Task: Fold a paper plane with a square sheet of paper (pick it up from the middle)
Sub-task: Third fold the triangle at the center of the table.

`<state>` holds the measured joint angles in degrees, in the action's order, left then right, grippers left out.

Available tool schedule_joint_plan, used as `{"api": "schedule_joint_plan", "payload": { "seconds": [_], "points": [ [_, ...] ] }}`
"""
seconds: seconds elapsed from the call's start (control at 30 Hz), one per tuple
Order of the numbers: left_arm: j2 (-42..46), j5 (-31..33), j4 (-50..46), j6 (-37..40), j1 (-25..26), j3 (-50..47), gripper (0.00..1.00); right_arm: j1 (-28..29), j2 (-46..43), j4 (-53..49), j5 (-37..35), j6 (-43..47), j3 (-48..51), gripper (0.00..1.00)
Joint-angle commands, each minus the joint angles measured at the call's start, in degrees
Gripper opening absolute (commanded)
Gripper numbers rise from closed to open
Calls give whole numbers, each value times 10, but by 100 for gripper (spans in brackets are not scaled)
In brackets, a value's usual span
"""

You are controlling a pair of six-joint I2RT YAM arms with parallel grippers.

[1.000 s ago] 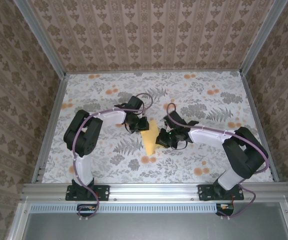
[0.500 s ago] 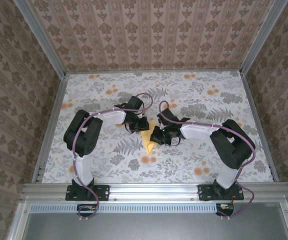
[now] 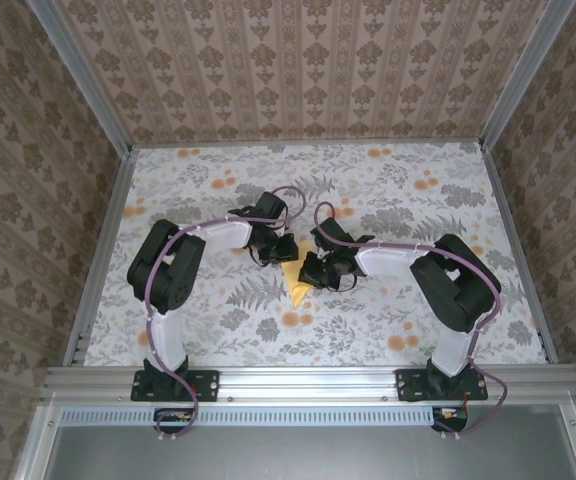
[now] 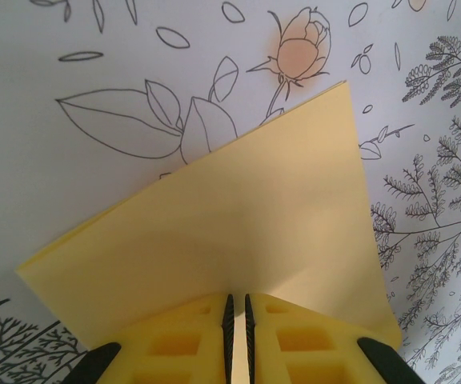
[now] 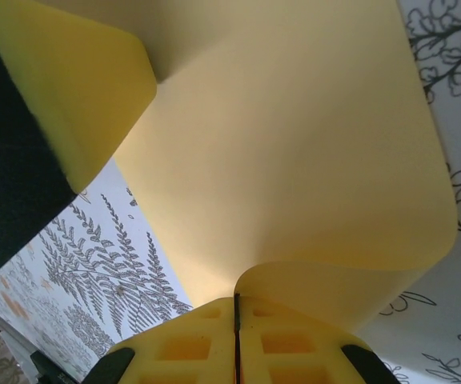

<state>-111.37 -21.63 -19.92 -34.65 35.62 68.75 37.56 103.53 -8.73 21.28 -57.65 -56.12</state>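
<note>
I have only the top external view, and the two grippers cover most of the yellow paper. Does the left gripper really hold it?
Observer: No. In the left wrist view the left gripper is slightly open, pressing the paper down on the table.
Operator: Is the paper a single flat layer there?
Observer: No, it is folded. More than one layer shows along its upper left edge.
Operator: And on the right side?
Observer: The right gripper is shut on the paper, which curls up out of its jaws instead of lying flat.
</note>
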Motion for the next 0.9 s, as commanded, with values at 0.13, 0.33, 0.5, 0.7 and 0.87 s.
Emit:
{"api": "schedule_joint_plan", "payload": {
  "seconds": [0.13,0.33,0.5,0.7,0.87],
  "points": [
    [-10,-10,-8,14,3,-3,16,4,13,9,-1,-2,-18,9],
    [-10,-12,-7,14,3,-3,16,5,19,2,6,7,-22,9],
    [-10,-14,-7,14,3,-3,16,7,22,-1,8,10,-22,9],
    [-10,-17,-6,14,4,-2,17,8,28,-9,9,12,-23,10],
    [-11,-19,-6,14,4,-2,17,8,27,-19,13,16,-19,11]
  ]
}}
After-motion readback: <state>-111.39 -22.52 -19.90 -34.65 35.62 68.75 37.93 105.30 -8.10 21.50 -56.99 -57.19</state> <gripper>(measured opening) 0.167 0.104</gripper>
